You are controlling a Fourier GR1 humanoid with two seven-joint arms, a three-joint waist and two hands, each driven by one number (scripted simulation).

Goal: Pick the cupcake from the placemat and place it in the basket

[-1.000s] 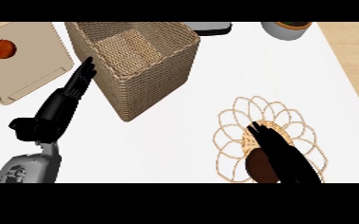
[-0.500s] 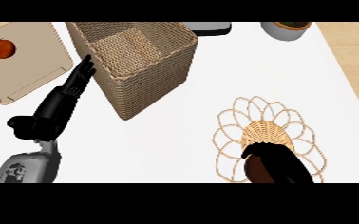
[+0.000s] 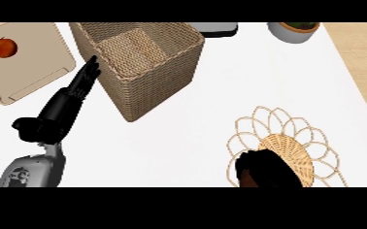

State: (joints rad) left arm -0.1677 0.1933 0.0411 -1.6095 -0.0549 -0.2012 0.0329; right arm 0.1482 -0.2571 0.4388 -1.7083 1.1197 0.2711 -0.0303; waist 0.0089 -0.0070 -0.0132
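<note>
The right robot hand [image 3: 267, 171] sits low at the near edge of the counter [image 3: 237, 82], curled over the near-left part of the placemat [image 3: 283, 145], and its dark fingers look bunched together around something. A brownish patch shows at its left side, which I take to be the cupcake [image 3: 246, 177], though the hand hides nearly all of it, so I would only say the fingers appear closed on it and that it is at the placemat's near edge, under that hand. From there the basket [image 3: 143, 65] lies up and to the left, well apart, with bare counter between. It is a tall woven box, its open mouth facing up and its nearest corner pointing toward the hand, so the move would have to lift above the rim before going across and then come down inside. The left robot hand [image 3: 68, 102] is much closer to the basket, lying just beside its left wall with fingers straight and stretched along it, holding nothing; it looks to be resting there. So the nearer hand is idle, and the far one has the carrying to do, on a diagonal path away from the robot. To the right of the basket stands a grey pot [image 3: 294, 30], and to its left lies a board [image 3: 32, 63] with a red fruit [image 3: 6, 47], both clear of that line.
</note>
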